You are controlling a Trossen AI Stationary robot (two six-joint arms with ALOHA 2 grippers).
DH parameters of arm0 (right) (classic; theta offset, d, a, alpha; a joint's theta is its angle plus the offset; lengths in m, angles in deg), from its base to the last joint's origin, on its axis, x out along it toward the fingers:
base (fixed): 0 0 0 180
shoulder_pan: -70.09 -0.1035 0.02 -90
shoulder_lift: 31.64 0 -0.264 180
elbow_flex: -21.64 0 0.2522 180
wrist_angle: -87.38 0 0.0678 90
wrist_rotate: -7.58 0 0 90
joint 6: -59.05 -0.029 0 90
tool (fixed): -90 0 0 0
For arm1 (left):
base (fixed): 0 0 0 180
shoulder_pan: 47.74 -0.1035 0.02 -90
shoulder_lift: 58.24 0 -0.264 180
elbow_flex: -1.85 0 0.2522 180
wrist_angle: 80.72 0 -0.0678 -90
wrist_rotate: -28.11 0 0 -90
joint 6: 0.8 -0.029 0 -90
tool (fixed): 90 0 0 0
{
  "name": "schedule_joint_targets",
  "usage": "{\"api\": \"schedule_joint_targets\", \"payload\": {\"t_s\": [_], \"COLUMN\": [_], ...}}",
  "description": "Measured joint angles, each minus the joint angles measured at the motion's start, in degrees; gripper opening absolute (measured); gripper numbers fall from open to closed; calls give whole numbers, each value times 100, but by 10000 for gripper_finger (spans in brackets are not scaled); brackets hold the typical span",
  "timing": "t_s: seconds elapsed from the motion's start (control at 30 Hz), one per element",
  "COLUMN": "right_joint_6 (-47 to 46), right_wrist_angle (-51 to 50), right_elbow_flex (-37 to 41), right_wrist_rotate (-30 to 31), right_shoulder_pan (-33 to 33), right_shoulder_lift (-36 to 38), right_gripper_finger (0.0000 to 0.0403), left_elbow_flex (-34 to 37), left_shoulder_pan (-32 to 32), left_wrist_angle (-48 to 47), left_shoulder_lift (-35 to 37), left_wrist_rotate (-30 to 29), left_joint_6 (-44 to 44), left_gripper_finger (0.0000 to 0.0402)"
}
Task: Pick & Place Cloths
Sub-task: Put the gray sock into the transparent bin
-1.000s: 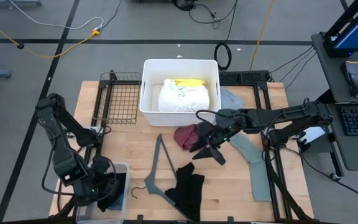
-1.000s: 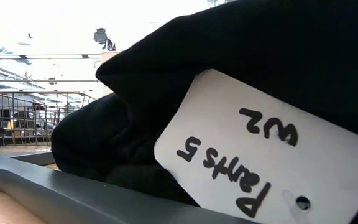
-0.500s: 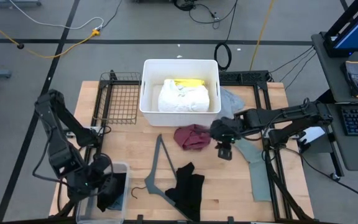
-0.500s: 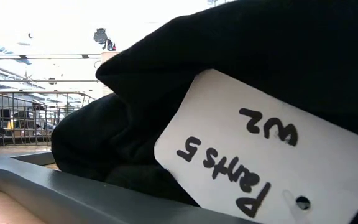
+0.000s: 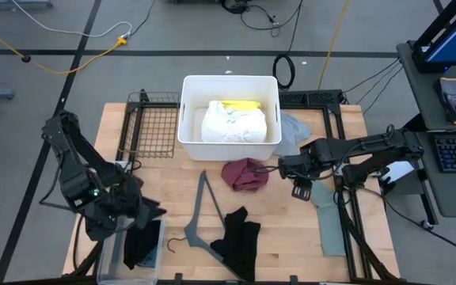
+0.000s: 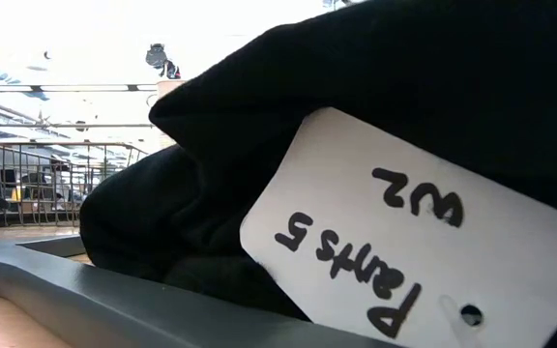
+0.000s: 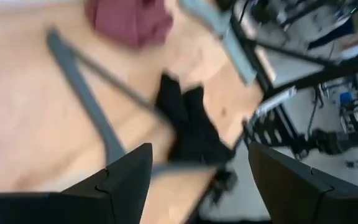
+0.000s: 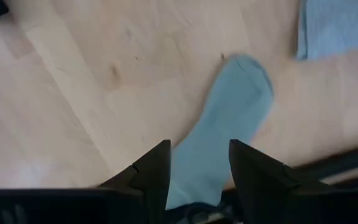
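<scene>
Left gripper (image 5: pixel 147 212) is spread wide with nothing between its fingers, sitting up over the near-left corner of the worktop (image 5: pixel 172 178). Right under it is a small clear bin (image 5: pixel 108 265) with a black cloth (image 5: pixel 141 244) lying in it, so that one looks dropped off. In its wrist view you can look out between the two fingers and see the grey hanger (image 7: pixel 86 99), another black cloth (image 7: pixel 188 121) past it and the maroon cloth (image 7: pixel 129 22) further out. Right gripper (image 5: pixel 300 190) is partly open and empty too, hovering just above the top end of the sage-green cloth (image 8: pixel 219 124), which runs from there down toward the near-right edge of the worktop. The maroon one is just off to that gripper's side, toward the middle, and the pale grey cloth (image 5: pixel 293 127) is just beyond it, up against the white bin (image 5: pixel 188 142). That bin has the white cloth (image 5: pixel 232 123) and the yellow one (image 5: pixel 240 104) in it already. So by my count four are binned (white, yellow, one black, teal-blue), and four are still loose on the worktop: maroon, sage-green, pale grey and the black one by the hanger. The teal-blue one is in the small clear bin, by the black one. Roughly halfway, I'd guess. The low view is no help, it's filled by black fabric with a handwritten tag (image 6: pixel 395 237).
</scene>
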Motion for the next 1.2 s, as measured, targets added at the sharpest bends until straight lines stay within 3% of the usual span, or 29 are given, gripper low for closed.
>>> {"api": "schedule_joint_targets", "payload": {"t_s": [0.3,0.57,0.73,1.2], "right_joint_6": [-874,-1109,-1459,-2063], "right_wrist_angle": [-406,-425,-425,-334], "right_elbow_flex": [0,0,0,384], "right_wrist_rotate": [-25,-33,-31,-42], "right_shoulder_pan": [-4,-4,-4,-5], "right_shoulder_lift": [0,0,0,4], "right_gripper_finger": [156,155,155,155], "left_elbow_flex": [0,0,0,0], "left_shoulder_pan": [-333,-571,-821,-1343], "left_wrist_angle": [-7,-10,-13,-14], "left_shoulder_lift": [13,13,13,11], "left_wrist_rotate": [-1099,-2322,-2316,-1873], "left_joint_6": [-1518,-3182,-3731,-4028], "left_gripper_finger": [271,271,271,271]}}
